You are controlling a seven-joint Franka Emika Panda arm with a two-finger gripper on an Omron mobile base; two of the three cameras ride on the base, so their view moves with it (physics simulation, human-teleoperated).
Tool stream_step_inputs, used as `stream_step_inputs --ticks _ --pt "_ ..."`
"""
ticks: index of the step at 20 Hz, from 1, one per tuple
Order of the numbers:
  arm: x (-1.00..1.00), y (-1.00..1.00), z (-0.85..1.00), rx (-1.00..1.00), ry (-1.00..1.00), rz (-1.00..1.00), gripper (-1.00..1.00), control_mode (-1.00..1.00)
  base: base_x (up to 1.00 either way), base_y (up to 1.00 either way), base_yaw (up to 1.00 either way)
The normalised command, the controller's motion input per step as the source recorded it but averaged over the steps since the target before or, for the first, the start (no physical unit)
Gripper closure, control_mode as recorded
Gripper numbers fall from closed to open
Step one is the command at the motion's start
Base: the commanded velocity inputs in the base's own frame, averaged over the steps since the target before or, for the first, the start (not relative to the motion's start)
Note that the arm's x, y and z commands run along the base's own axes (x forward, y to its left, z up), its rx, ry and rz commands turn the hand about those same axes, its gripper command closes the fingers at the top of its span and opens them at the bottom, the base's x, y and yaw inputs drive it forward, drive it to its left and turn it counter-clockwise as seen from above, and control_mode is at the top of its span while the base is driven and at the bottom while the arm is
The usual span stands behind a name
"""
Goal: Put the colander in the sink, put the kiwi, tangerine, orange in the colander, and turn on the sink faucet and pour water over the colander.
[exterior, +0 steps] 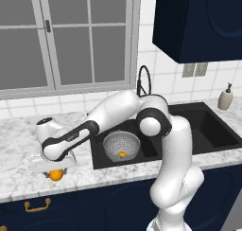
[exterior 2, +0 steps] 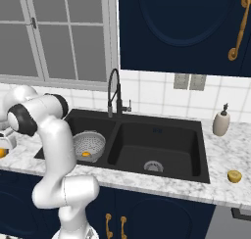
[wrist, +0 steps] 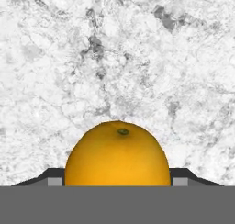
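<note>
no readable text, labels, brands, numbers or signs on anything

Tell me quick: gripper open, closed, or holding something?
Gripper: a finger on each side of the orange on the counter; whether it grips yet cannot be told.

Both base cameras look forward and down from either side, sharing the black rectangular double-basin sink point(exterior: 208, 126); the hand camera faces straight down, close over marble countertop left of it.

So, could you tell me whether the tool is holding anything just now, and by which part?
The tool brackets the orange fruit at its widest sides on the counter; whether it grips cannot be told.
</note>
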Motion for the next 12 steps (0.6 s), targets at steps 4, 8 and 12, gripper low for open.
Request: stream_step_inputs --ticks 4,8,12 --pt "0.0 -0.33 0.25 0.0 0.0 0.0 1.0 -1.0 0.0 0.0 0.0" --pt "0.0 -0.8 0.3 0.0 0.0 -0.02 1.0 -1.0 0.0 0.0 0.0" --pt "0.0 -1.0 0.08 0.0 0.01 -0.07 1.0 -1.0 0.0 0.0 0.0"
